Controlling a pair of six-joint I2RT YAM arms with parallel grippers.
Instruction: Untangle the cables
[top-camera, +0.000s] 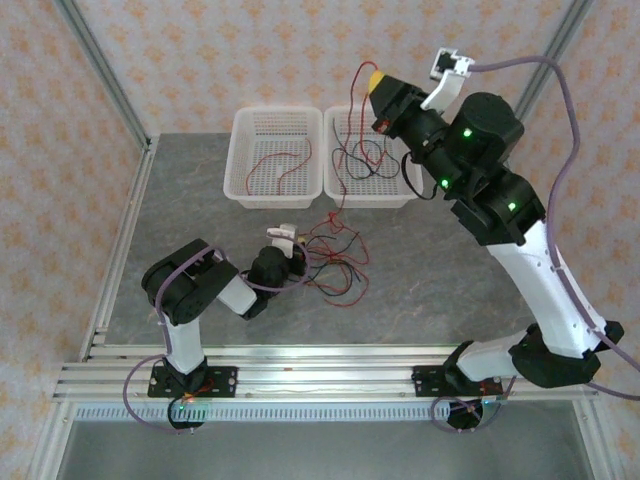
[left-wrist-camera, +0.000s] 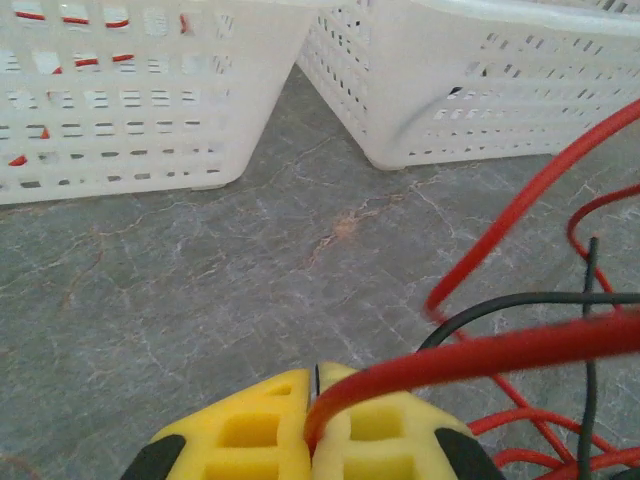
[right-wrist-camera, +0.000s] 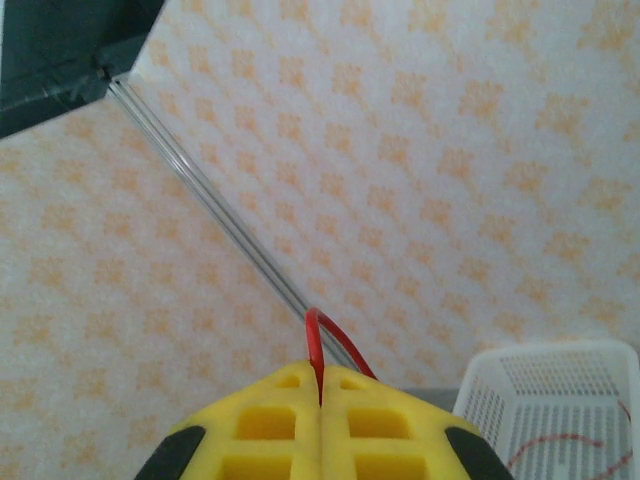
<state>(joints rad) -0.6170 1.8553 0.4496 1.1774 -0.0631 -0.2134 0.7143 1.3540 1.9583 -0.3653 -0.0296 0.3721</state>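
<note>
A tangle of thin red and black cables (top-camera: 335, 258) lies on the grey table in front of the baskets. My left gripper (top-camera: 289, 240) sits low at the tangle's left edge. In the left wrist view its yellow jaws (left-wrist-camera: 317, 376) are shut on a red cable (left-wrist-camera: 480, 356) that runs off to the right, with black and red strands (left-wrist-camera: 560, 298) behind it. My right gripper (top-camera: 374, 79) is raised high above the right basket. It (right-wrist-camera: 320, 376) is shut on another red cable (right-wrist-camera: 313, 338), which hangs down (top-camera: 350, 122) into that basket.
Two white perforated baskets stand at the back: the left basket (top-camera: 240, 150) holds a red cable (top-camera: 275, 165), the right basket (top-camera: 330, 160) holds red and black cables (top-camera: 365, 155). Both baskets rise close ahead of the left gripper (left-wrist-camera: 130, 120) (left-wrist-camera: 480, 90). Frame posts and patterned walls enclose the table.
</note>
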